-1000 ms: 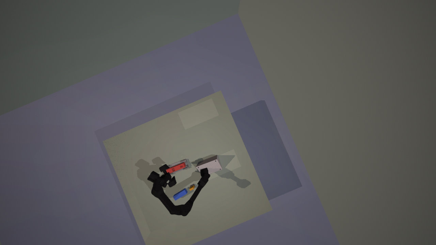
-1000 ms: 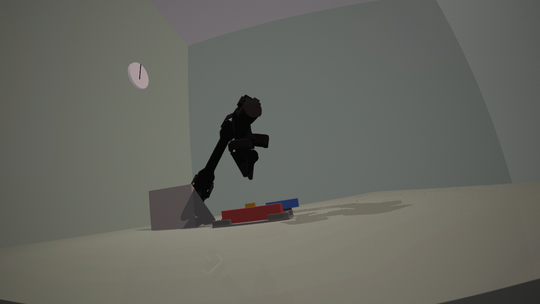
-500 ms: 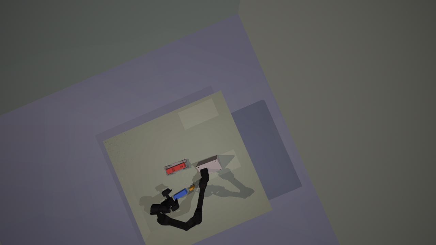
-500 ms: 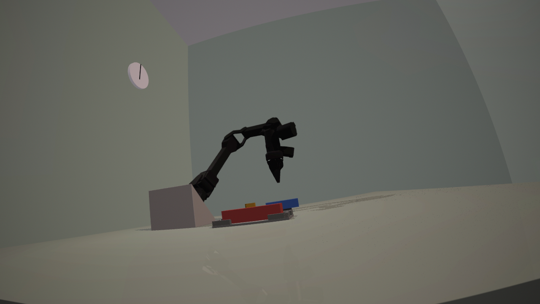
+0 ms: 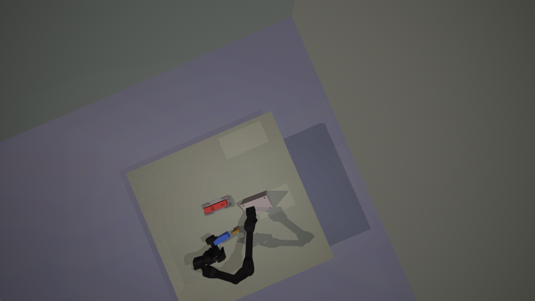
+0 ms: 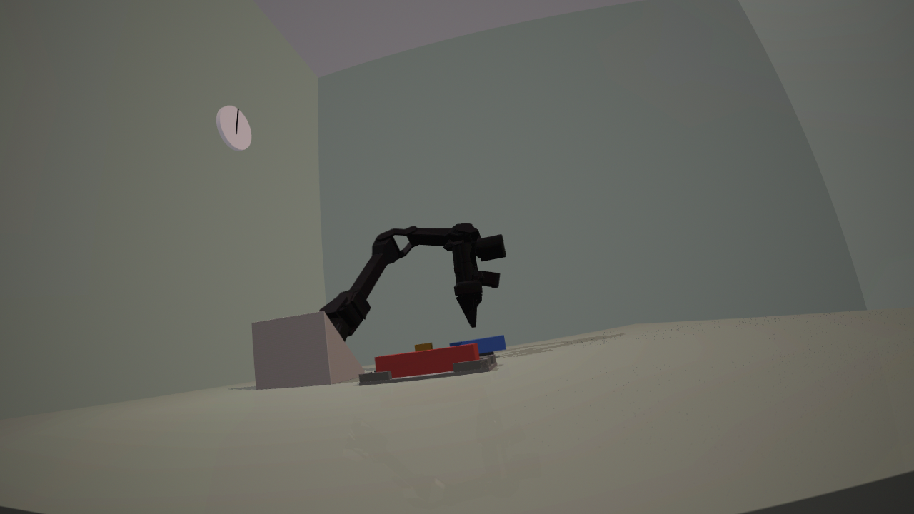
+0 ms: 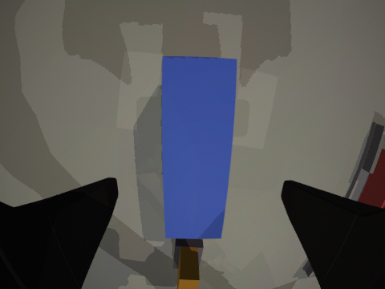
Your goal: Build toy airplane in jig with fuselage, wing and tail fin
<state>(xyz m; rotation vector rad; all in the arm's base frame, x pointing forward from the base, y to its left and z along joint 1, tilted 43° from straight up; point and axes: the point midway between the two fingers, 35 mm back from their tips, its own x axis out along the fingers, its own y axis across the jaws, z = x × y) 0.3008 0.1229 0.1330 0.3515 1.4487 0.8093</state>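
The red fuselage [image 5: 215, 206] [image 6: 426, 361] [image 7: 374, 185] lies in the grey cradle [image 5: 210, 202] [image 6: 473, 367], looking level in the exterior view; its top sockets look empty from above. The blue wing [image 5: 222, 238] [image 6: 487, 343] [image 7: 197, 148] lies apart from it, long side up and down in the wrist view. The orange tail fin [image 5: 235, 230] [image 6: 423, 347] [image 7: 188, 284] stands just past the wing's lower end in that view, at a small dark holder. My gripper [image 6: 473, 324] [image 7: 202, 189] is open and empty above the wing, its fingertips to either side of it in the wrist view. The wing's tab is hidden.
A pinkish box [image 5: 258, 203] [image 6: 291, 351] stands beside the arm's base, close to one end of the cradle. The table's edges show in the top view. A round clock [image 6: 235, 128] hangs on the wall.
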